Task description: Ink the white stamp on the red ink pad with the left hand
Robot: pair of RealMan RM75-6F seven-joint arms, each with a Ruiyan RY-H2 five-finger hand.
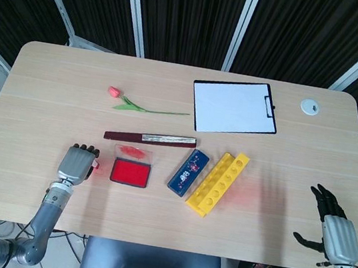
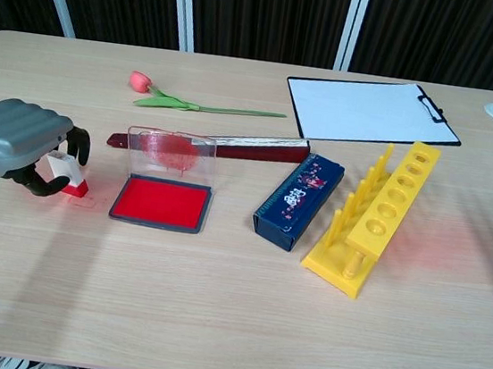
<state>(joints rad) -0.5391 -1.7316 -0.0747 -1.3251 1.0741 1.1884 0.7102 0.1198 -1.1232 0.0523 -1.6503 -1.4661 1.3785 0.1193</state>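
Now the left hand curls around the white stamp, which stands on the worktop just left of the red ink pad. A loose hold could tip the stamp over.

Lab test bench: wooden table, dark slatted curtain backdrop.

One stamp, one ink pad, one tulip — one clipboard, one rack.
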